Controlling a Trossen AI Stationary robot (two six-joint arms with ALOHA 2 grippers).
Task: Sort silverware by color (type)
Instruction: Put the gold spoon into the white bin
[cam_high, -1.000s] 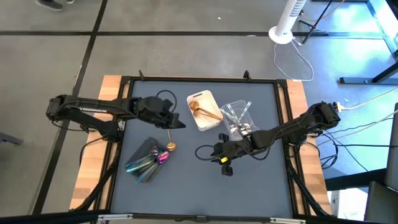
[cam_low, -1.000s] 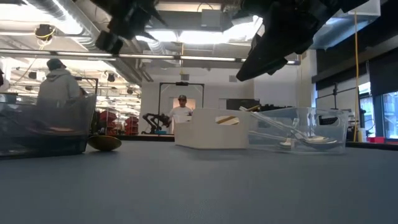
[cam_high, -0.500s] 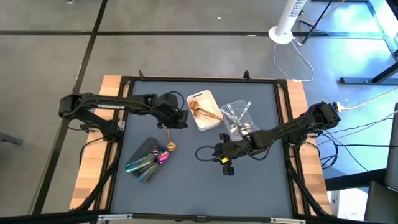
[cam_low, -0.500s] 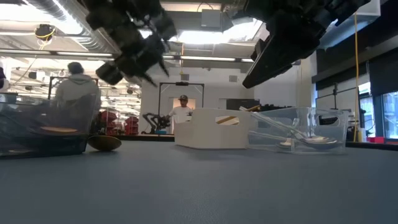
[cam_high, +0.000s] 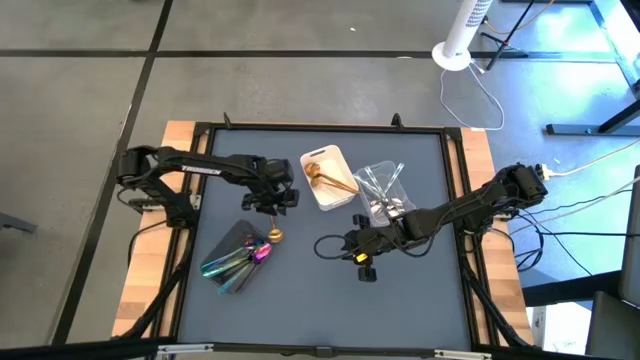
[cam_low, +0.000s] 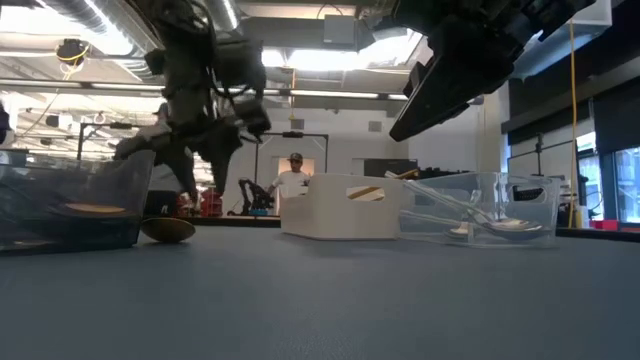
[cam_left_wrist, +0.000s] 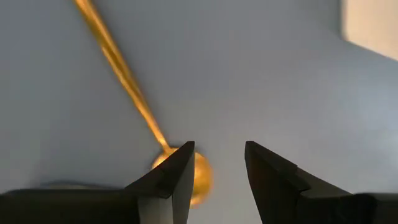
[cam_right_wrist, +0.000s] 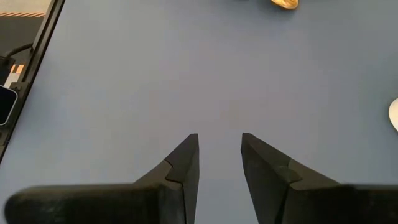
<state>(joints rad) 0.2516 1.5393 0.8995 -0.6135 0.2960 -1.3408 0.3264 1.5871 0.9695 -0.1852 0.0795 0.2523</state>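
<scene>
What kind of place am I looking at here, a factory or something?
More likely a robotics lab or workshop. Two robot arms work at a framed table, the ceiling has exposed pipes, and another robot arm stands in the background near a person.

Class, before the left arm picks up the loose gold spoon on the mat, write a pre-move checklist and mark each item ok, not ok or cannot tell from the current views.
1. Left end effector open: ok; a gap shows between its fingers in the left wrist view.
2. Left end effector over the gold spoon: ok; the spoon's bowl lies just beyond the fingertips.
3. Spoon centred between the fingers: not ok; its bowl sits by one finger.
4. Spoon lying free on the mat: ok; it lies beside the dark grey tray; contact cannot be told.
5. White tray unobstructed: ok.
6. Right end effector clear of the spoon: ok; it is open above bare mat.
</scene>
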